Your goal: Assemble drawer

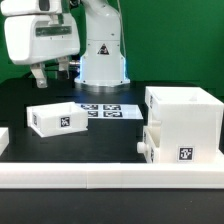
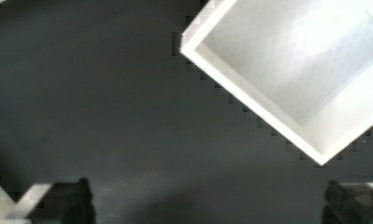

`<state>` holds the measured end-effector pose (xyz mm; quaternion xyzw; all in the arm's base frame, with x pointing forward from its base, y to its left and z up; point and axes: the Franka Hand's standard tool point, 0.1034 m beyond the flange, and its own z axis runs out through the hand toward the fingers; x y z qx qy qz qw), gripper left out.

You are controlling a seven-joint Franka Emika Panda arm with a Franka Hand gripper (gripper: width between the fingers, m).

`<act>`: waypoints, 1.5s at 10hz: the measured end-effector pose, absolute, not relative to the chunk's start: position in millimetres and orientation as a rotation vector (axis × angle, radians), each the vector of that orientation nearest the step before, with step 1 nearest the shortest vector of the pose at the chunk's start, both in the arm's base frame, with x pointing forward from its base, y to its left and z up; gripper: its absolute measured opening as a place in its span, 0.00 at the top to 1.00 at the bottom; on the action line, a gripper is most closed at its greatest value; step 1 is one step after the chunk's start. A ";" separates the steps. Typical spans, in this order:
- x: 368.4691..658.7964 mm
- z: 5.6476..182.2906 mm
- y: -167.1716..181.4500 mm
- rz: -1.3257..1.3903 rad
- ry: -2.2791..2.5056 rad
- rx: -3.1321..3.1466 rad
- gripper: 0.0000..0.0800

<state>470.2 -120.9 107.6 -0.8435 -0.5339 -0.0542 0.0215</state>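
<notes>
The tall white housing (image 1: 183, 108) stands at the exterior view's right. A shallow tray (image 1: 180, 150) with a tag sits low at its front, partly pushed in as far as I can tell. A second loose white tray (image 1: 57, 118) with a tag lies on the black table at the exterior view's left. My gripper (image 1: 50, 72) hangs above and behind this loose tray, open and empty. In the wrist view the loose tray (image 2: 293, 72) shows as a tilted open box, well clear of my gripper (image 2: 209, 205), whose dark fingertips (image 2: 58, 200) stand wide apart over bare table.
The marker board (image 1: 101, 109) lies flat between the loose tray and the housing. A long low white border rail (image 1: 110, 180) runs along the table's front edge. The robot base (image 1: 103, 50) stands behind the marker board.
</notes>
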 end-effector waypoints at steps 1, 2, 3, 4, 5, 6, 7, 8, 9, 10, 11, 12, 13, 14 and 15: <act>470.1 107.3 -120.7 -0.165 -1.566 -2.664 0.19; 469.9 106.8 -120.5 -0.162 -1.474 -2.711 0.19; 469.2 105.8 -120.4 -0.161 -1.351 -2.772 0.19; 461.9 100.2 -119.8 -0.165 -1.187 -2.853 0.19; 449.1 91.8 -115.8 -0.145 -1.074 -2.889 0.19; 437.3 84.1 -109.5 -0.124 -0.975 -2.916 0.19; 430.2 78.9 -102.0 -0.115 -0.966 -2.919 0.19; 420.7 71.2 -94.0 -0.115 -0.943 -2.930 0.19; 405.1 60.0 -87.9 -0.101 -0.943 -2.927 0.19; 391.7 47.3 -93.9 -0.098 -0.954 -2.913 0.19; 391.9 46.7 -95.6 -0.092 -0.927 -2.916 0.19; 392.1 46.5 -95.0 -0.092 -0.929 -2.916 0.19; 390.8 44.9 -95.7 -0.090 -0.921 -2.918 0.19; 388.0 39.4 -96.7 -0.106 -0.902 -2.935 0.19; 379.6 29.5 -93.8 -0.119 -0.888 -2.950 0.19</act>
